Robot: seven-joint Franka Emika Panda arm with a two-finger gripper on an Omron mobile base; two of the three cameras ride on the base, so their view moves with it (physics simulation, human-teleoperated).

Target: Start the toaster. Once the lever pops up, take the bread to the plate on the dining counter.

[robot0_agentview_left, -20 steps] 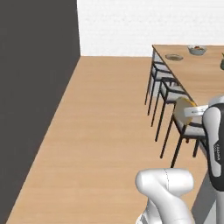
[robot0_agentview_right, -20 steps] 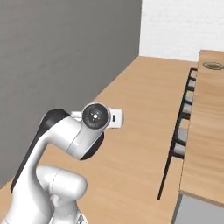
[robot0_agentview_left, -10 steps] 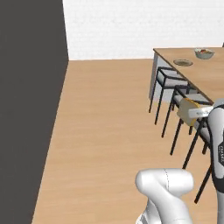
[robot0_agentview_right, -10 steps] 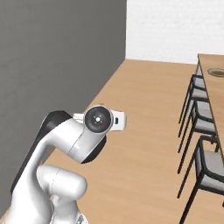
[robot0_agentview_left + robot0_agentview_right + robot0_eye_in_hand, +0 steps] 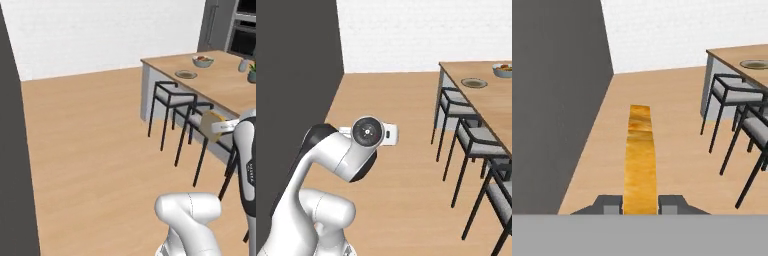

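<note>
My gripper (image 5: 640, 202) is shut on the bread (image 5: 640, 150), a golden-tan slice seen edge-on and sticking out ahead between the two dark fingertips (image 5: 610, 202). In the left base view the bread (image 5: 209, 123) hangs in the gripper (image 5: 217, 126) at the right, in the air beside the dining counter's chairs. The light-wood dining counter (image 5: 220, 82) carries the round grey-beige plate (image 5: 186, 74) near its near corner. The plate (image 5: 474, 83) and counter (image 5: 491, 100) also lie at the right of the right base view, and the plate (image 5: 755, 64) sits far right in the hand view. The toaster is out of view.
Black chairs with grey seats (image 5: 169, 95) (image 5: 457, 107) (image 5: 732, 92) line the counter's near side. A bowl of fruit (image 5: 202, 61) stands behind the plate. A dark wall (image 5: 557, 100) runs along the left. Wooden floor (image 5: 90, 140) stretches between the wall and the chairs.
Both base views have swung, so the camera moved: the dining counter and chairs now sit nearer and more toward the middle. The bread stays gripped as before.
</note>
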